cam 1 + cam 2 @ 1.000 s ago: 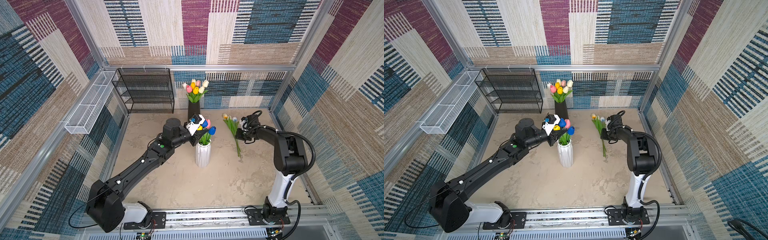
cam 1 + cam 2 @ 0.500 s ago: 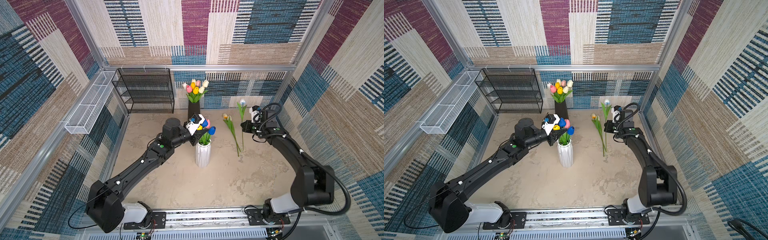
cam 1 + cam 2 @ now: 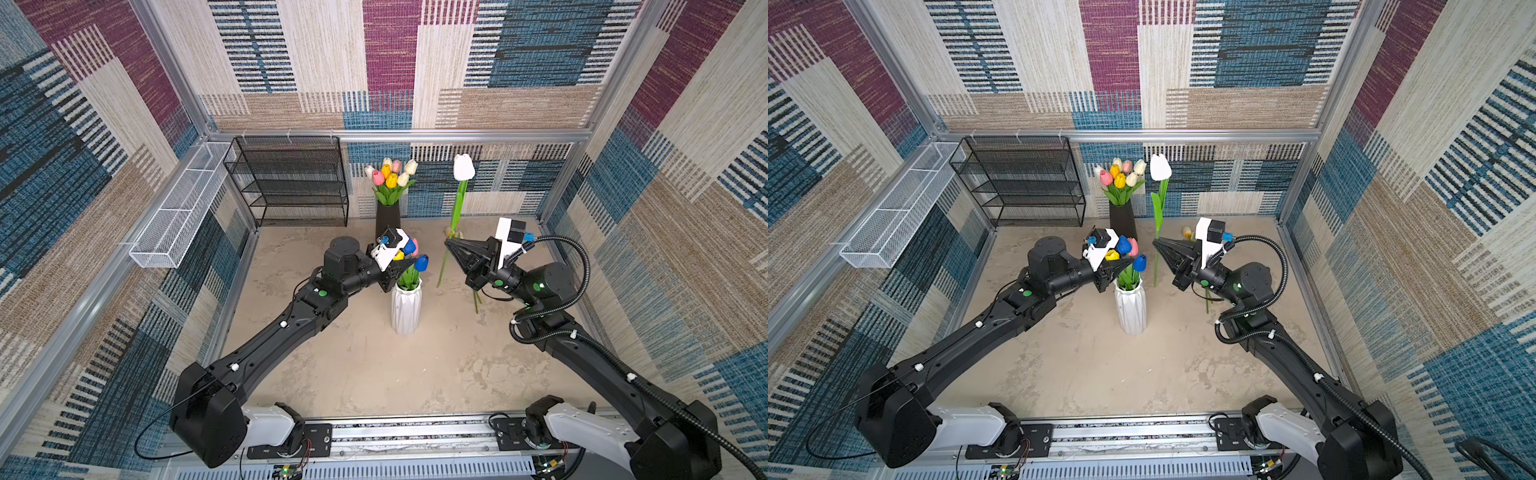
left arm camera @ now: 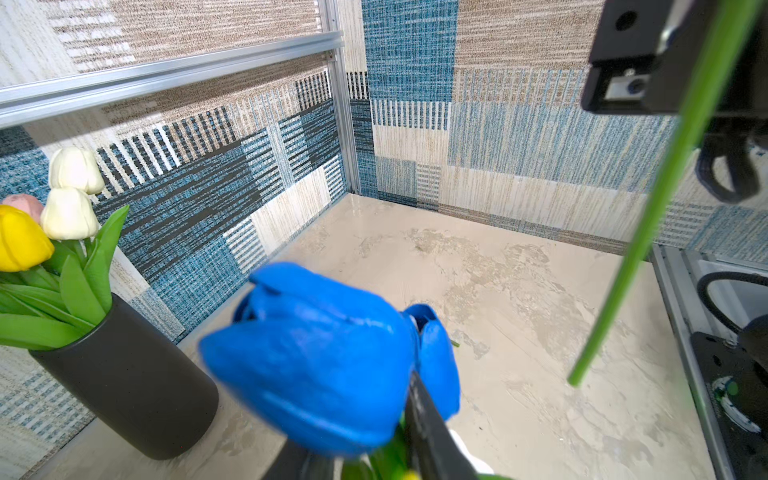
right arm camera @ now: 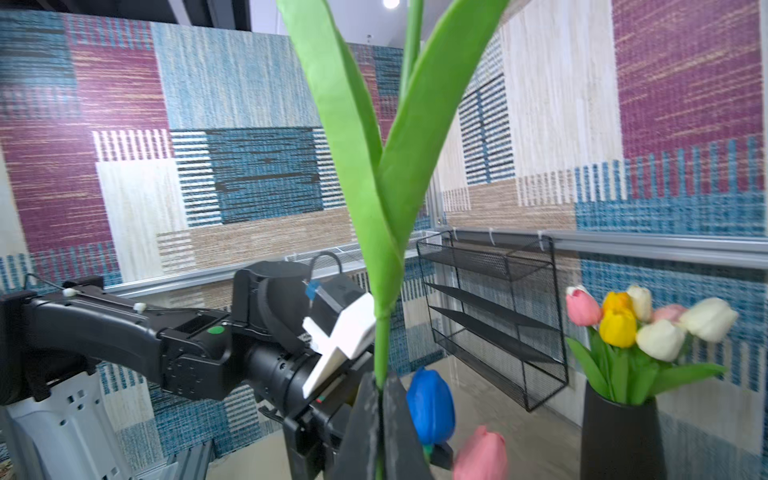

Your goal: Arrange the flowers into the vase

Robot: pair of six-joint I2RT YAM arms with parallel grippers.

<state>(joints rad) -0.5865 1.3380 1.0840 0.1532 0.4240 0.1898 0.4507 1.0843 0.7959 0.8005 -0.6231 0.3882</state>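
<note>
A white ribbed vase [image 3: 406, 307] [image 3: 1131, 309] stands mid-table holding blue, pink and yellow tulips. My left gripper [image 3: 409, 265] is part open around their green stems just above the rim; in the left wrist view a blue tulip [image 4: 316, 357] hides most of it, leaving one finger [image 4: 428, 428] visible. My right gripper [image 3: 448, 243] [image 5: 380, 415] is shut on the stem of a white tulip [image 3: 463, 167] [image 3: 1160, 167], held upright just right of the vase, its stem end [image 4: 582, 370] hanging above the table. Another tulip [image 3: 476, 301] lies on the table under the right arm.
A black vase [image 3: 387, 220] full of tulips stands at the back wall. A black wire shelf [image 3: 291, 183] sits back left, and a white wire basket [image 3: 178, 208] hangs on the left wall. Walls close in on three sides.
My right gripper has lifted the white tulip off the table, turned it upright and carried it toward the white vase. The left arm has stayed where it was.
</note>
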